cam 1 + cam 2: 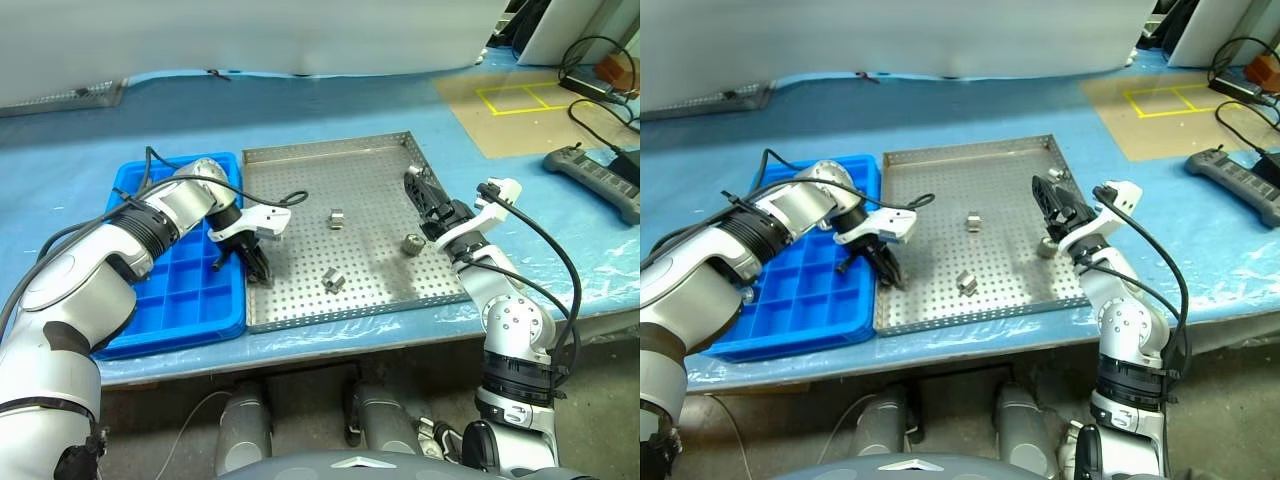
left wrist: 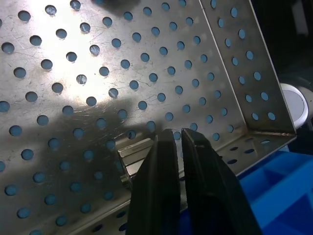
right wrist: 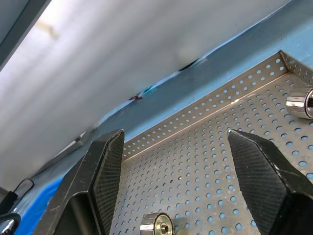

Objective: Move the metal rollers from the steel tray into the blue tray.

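the steel tray (image 1: 370, 180) sits on a blue-covered bench, with the blue tray (image 1: 170, 320) touching its left edge. four rollers lie loose on the perforated floor: one (image 1: 337, 218) near the middle, one (image 1: 333, 281) nearer the front rim, one (image 1: 411, 243) toward the right side, one near the far-right corner, well apart from each other.

the left gripper (image 1: 260, 266) points steeply down at the steel tray's front-left corner, just beside the rim shared with the blue tray. in the left wrist view its fingers (image 2: 159, 186) are drawn nearly together, a thin gap between the tips. a fifth roller (image 2: 134, 156) lies on the floor right at those fingers, partly hidden behind them; whether it is gripped cannot be told.

the right gripper (image 1: 428, 208) hangs over the right side of the steel tray, roughly level, pointing toward the far rim. its fingers (image 3: 105, 171) stand wide apart with nothing between them. the right-hand roller lies just beside and below it, not touched.

the blue tray compartments in sight hold no rollers. a black handheld controller (image 1: 600, 185) with cables rests on the bench at far right, well apart from both trays.
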